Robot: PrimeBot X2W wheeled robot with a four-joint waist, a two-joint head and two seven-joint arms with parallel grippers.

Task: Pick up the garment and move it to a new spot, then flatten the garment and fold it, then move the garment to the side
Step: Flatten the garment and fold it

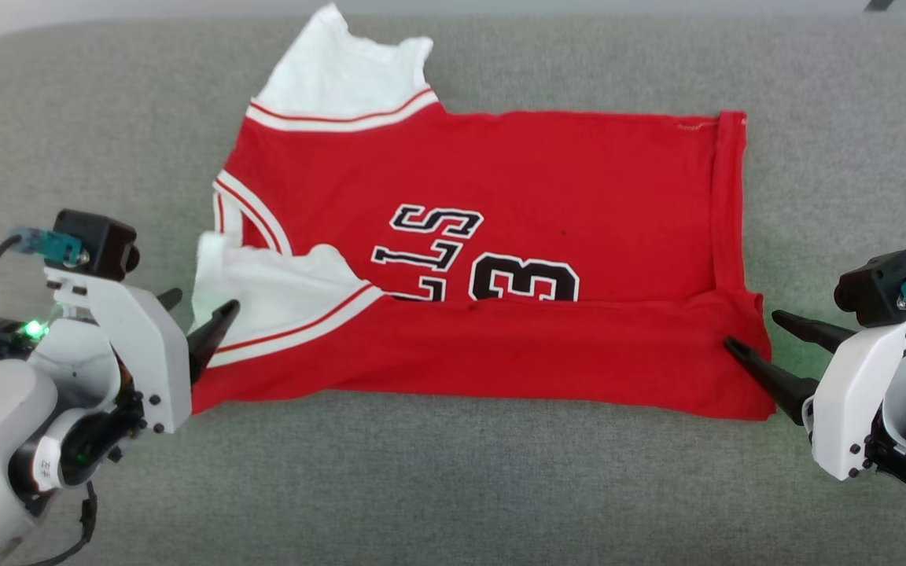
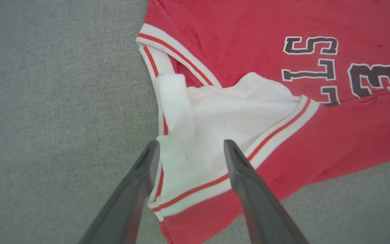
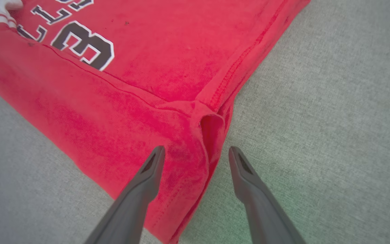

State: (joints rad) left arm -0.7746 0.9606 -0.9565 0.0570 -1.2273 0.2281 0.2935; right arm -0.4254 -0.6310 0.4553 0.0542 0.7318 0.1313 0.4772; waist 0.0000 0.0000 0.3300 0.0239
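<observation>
The garment (image 1: 500,259) lay across the middle of the grey surface (image 1: 453,487). Its near edge was folded up over the lettering, so only part of the letters and a 3 could be read. The left gripper (image 1: 201,303) stood with jaws spread, astride the near white sleeve (image 2: 215,115) and gripping nothing. The right gripper (image 1: 756,330) gaped likewise at the near right corner.

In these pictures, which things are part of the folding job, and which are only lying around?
Part of the job:
- the garment, near edge folded over
- the left end effector, open at the garment's sleeve end
- the right end effector, open at its hem corner

Only there:
- the grey padded surface
- a dark object, cut off at the top edge
</observation>
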